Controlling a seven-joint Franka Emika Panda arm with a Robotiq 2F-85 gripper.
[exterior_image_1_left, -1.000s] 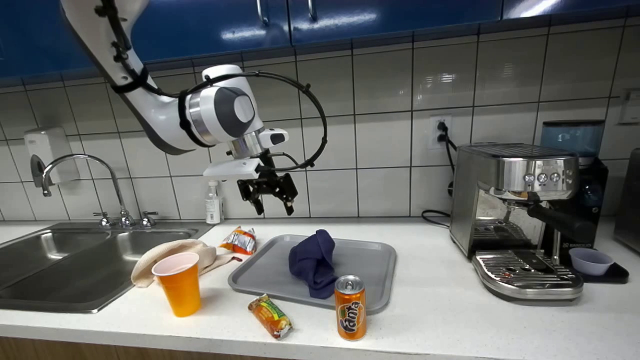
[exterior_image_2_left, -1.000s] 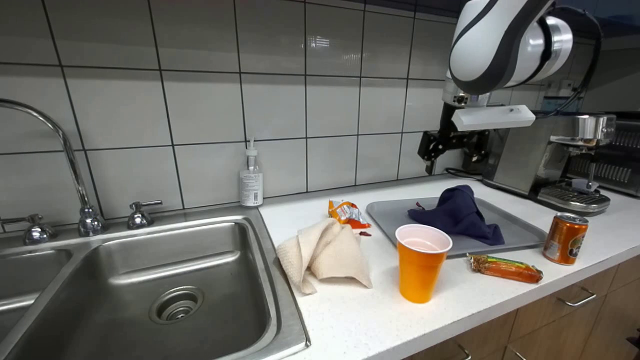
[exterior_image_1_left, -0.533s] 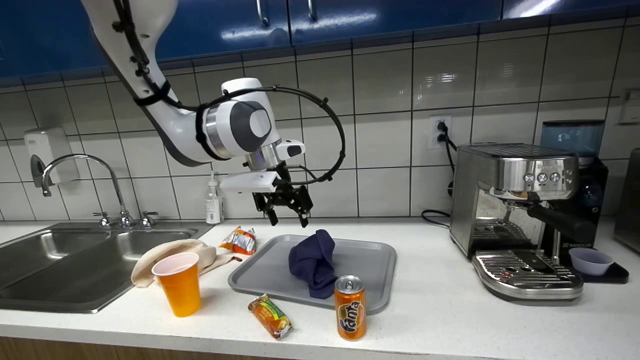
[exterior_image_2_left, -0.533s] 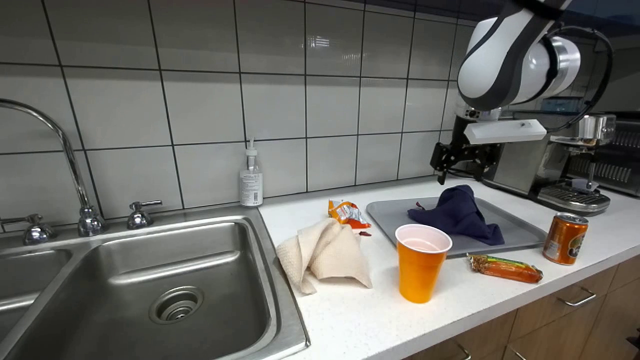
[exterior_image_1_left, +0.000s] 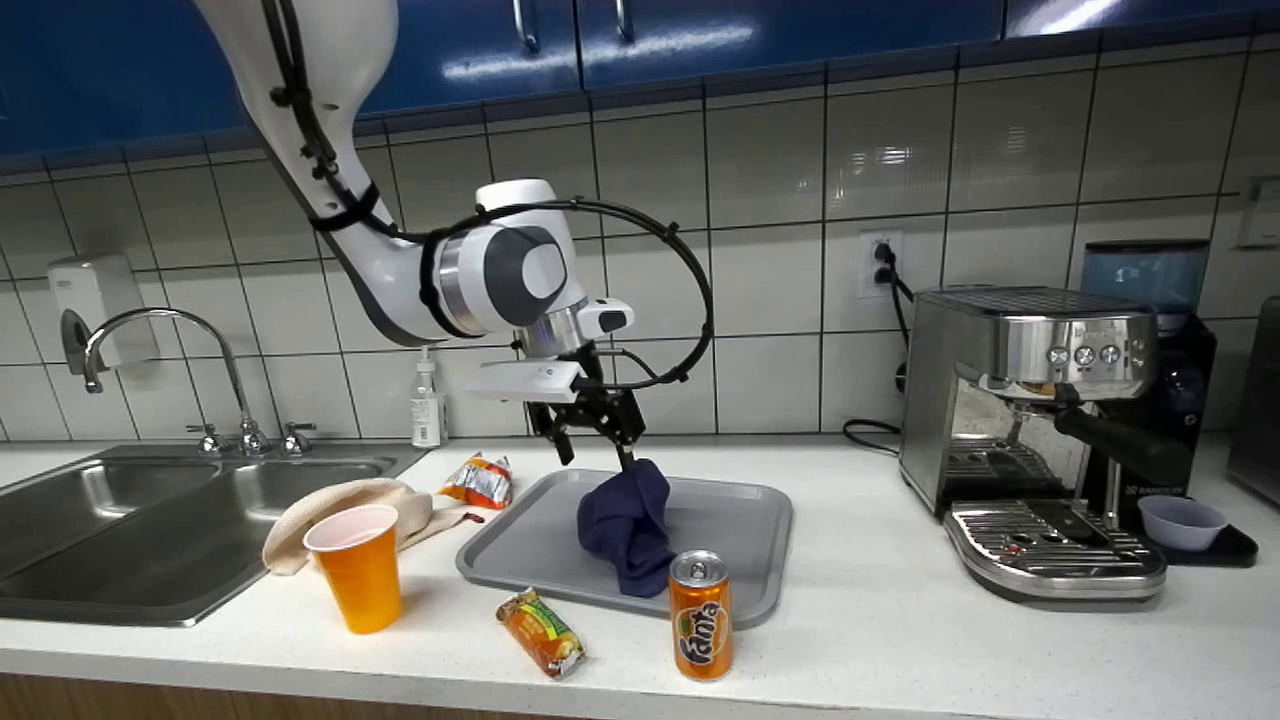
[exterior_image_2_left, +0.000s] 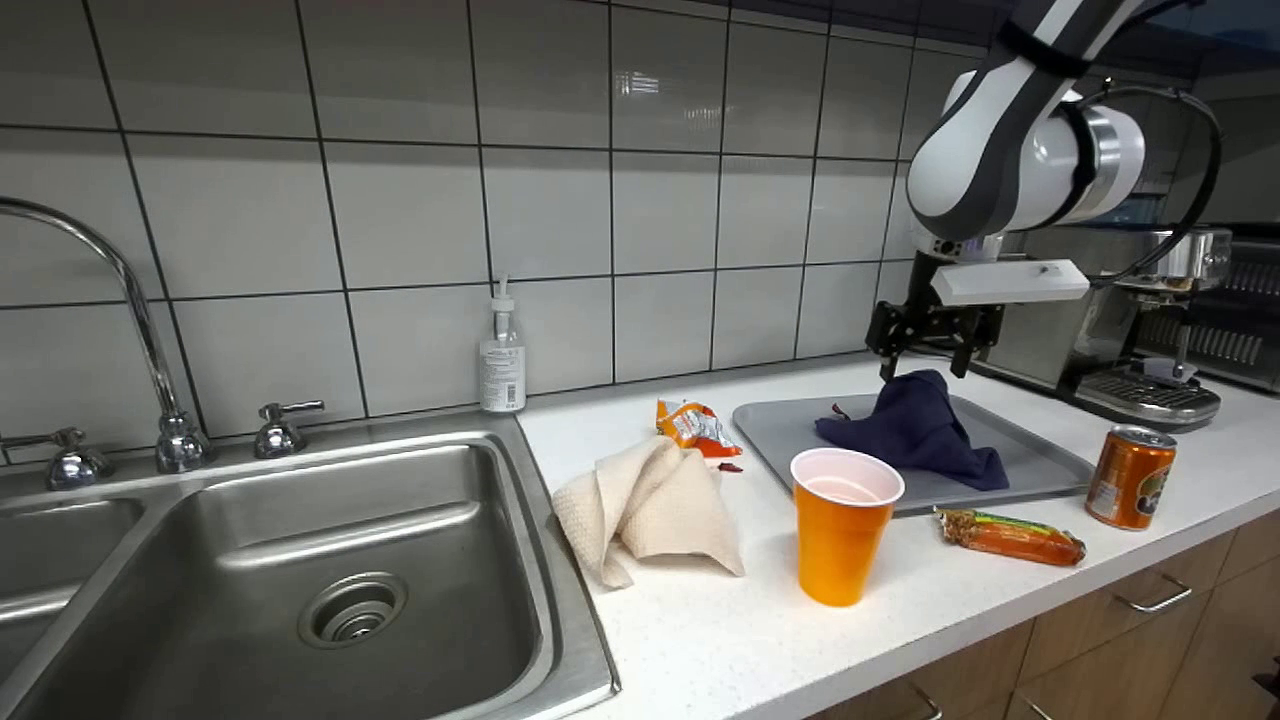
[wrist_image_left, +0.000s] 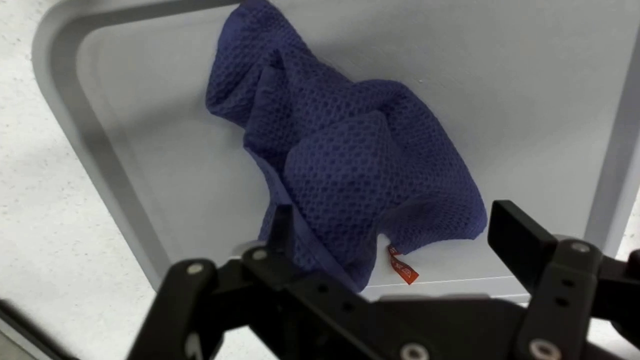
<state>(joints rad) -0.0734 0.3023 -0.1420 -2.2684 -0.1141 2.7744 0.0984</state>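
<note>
Your gripper (exterior_image_1_left: 596, 460) hangs right over the navy cloth (wrist_image_left: 345, 170), fingers (wrist_image_left: 517, 235) spread wide apart; one tip is so near the cloth's peak that you can't tell touching from just above. Cloth lies crumpled on the grey tray (exterior_image_1_left: 735, 525), running from near its front edge towards its back edge, with a red tag (wrist_image_left: 403, 267) poking out at the back end (easiest for you to spot in the wrist view). You've got the Fanta can (exterior_image_1_left: 702, 630) upright on the countertop (exterior_image_1_left: 860, 620), just off the tray's front corner on the coffee machine (exterior_image_1_left: 1010, 345) side. Snack bar (exterior_image_1_left: 541, 635) lies slantwise between tray and countertop's front edge. Orange cup (exterior_image_2_left: 845, 540) upright, also near that front edge, towards the sink (exterior_image_2_left: 580, 600). Beige cloth (exterior_image_2_left: 660, 510) bunched behind the cup, right by the sink's edge. Crinkled snack packet (exterior_image_2_left: 695, 428) just beside the tray's back corner, sink side. Further back you have the soap bottle (exterior_image_2_left: 502, 365), upright at the sink's back corner, near the tiled wall (exterior_image_2_left: 550, 215).
</note>
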